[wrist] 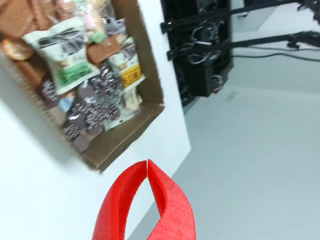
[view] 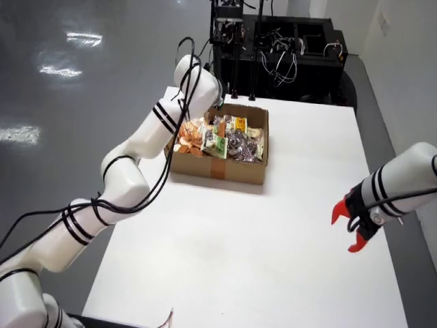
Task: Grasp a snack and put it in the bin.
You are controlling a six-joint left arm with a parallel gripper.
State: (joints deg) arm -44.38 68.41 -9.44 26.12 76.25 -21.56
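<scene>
Snacks [view: 218,140] first: where are they?

All in the open cardboard box [view: 225,169], on the far left part of the white bench [view: 273,253] in the overview. Orange packets lie at its left, green-and-white ones in the middle and dark ones at its right.

And the working arm [view: 130,157]?

It reaches from the near left up over the box's far left corner. Its wrist hides the tool in the overview.

Does the wrist view help?

Yes. The red tool [wrist: 147,162] is clenched there, with its two tips touching and nothing between them. It hangs apart from the box [wrist: 125,145], above the bench edge [wrist: 30,190]. The packets [wrist: 67,55] show closer there: a green-and-white bag, brown biscuit packs and dark wrappers, somewhat blurred.

What does only the overview give?

It shows a second arm [view: 403,181] at the near right, well apart from the box. Its red claws [view: 349,229] are spread and hold nothing.

What about the room?

Glossy grey floor [view: 82,82] lies left of the bench, with light glare on it. A black rack [view: 287,48] with cables stands just beyond the far edge. The wrist view shows the same rack [wrist: 200,55] and pale floor [wrist: 250,165] beside the bench.
</scene>
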